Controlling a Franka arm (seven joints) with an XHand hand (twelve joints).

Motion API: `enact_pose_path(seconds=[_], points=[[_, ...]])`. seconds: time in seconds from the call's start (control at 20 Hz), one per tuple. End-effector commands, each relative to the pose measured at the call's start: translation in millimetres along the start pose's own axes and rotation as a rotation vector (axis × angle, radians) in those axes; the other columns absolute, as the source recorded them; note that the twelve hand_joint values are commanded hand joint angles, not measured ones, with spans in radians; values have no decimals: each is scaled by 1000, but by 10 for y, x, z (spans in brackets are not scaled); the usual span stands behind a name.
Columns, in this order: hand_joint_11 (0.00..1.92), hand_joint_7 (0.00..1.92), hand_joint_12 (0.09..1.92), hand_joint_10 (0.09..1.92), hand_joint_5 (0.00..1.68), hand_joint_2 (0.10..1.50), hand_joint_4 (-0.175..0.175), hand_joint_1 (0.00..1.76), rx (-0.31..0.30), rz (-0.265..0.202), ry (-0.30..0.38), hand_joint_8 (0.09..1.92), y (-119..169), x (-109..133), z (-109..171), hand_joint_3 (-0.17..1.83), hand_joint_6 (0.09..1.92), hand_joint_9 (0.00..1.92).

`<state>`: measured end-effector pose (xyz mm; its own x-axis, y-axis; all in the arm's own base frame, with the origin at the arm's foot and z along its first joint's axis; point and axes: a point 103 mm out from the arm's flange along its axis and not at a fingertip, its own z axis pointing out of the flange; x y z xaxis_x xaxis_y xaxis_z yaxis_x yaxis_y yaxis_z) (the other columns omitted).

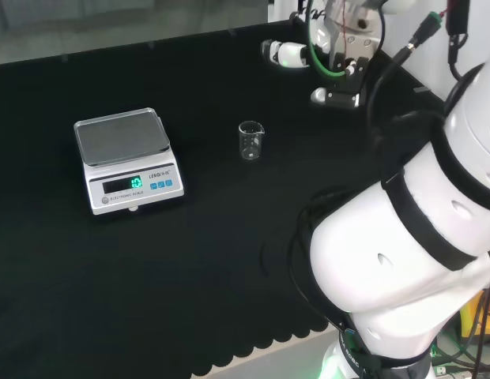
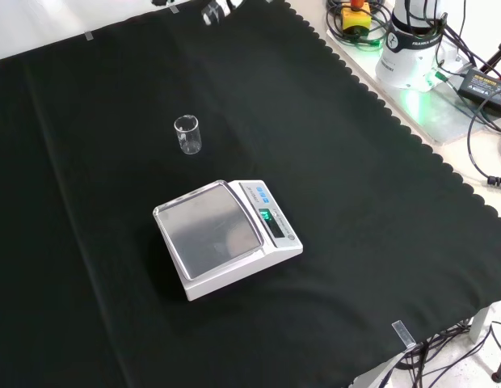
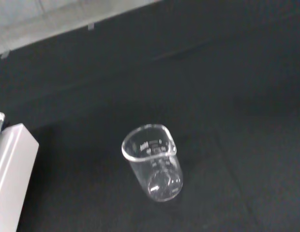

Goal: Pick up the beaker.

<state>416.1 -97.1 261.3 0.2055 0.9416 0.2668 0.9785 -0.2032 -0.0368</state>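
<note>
Clear, seemingly glass beaker, matt cloth

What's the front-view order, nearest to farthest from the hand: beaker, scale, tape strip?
From the hand at the view's top edge:
1. beaker, upper middle, below the hand.
2. scale, centre, beyond the beaker.
3. tape strip, bottom right, at the cloth's edge.
</note>
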Motion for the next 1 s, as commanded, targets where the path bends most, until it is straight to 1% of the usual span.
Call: enact_pose_path(seconds=[0.05,0.15,0.2,0.35,0.5,0.7,0.9,1.0], points=[[0,0,1515,767,244,972,-53,149,37,-7,19,782,103,87,267,261,87,0],[0,0,1516,768,244,972,-53,150,45,-7,39,783,119,82,346,260,87,0],[0,0,1516,768,245,972,-53,151,52,-17,48,784,130,86,387,260,87,0],[0,0,1519,772,247,972,-54,155,81,-24,60,788,169,86,516,257,87,0],[0,0,1520,774,248,972,-55,156,96,-17,83,790,208,66,643,256,87,0],[0,2,1521,777,250,971,-56,158,109,-6,94,796,274,25,795,254,87,0],[0,4,1522,781,255,970,-58,160,106,16,104,802,340,-29,922,251,87,0],[0,5,1523,783,258,969,-59,163,104,19,109,805,373,-37,991,250,87,0]])
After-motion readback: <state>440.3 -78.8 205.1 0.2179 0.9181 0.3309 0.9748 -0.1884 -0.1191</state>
